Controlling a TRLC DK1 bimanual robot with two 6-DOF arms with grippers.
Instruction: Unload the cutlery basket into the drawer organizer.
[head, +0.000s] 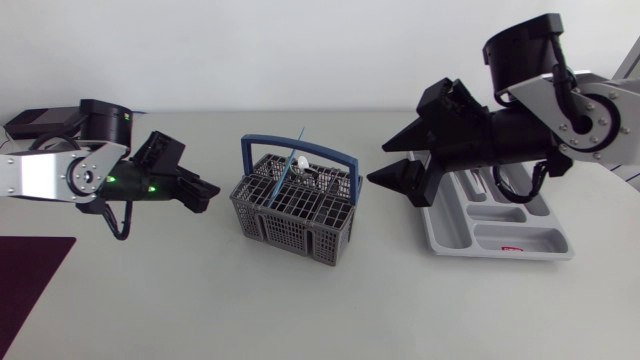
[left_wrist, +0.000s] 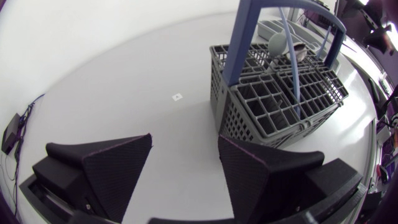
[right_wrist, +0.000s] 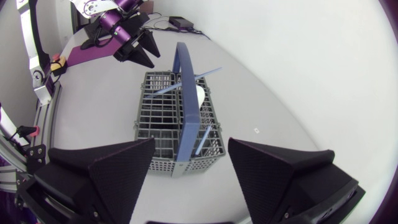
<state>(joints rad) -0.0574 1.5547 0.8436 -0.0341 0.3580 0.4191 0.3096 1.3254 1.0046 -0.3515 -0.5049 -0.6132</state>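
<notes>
Pale worktop (head: 150, 300), one arm in from each side. Grey drawer organizer (head: 545, 215) lies at the right, partly under the right arm. The grey cutlery basket (head: 290, 235) stands mid-worktop between the arms, its blue handle (head: 300, 148) upright.

Right pincer (head: 378, 162) is wide open and empty, tips pointing at the basket's right side and close to it. In the right wrist view the basket sits just ahead of this pincer (right_wrist: 191, 142), with the handle running in line with the gap between the fingers.

Left pincer (head: 205, 192) is also wide open and holds nothing, tips near the basket's left wall. In its own view (left_wrist: 185, 140) the basket is ahead and off toward one finger.

The basket is still loaded. A thin blue stick (head: 290, 165) leans steeply, its top end above the handle. A pale-bowled spoon (right_wrist: 199, 94) stands beside it, handle down.

Likely pick: the right arm. It is centred on the basket and on the organizer's side. Its approach should come down along the near-upright long axes, keeping clear of the handle.
</notes>
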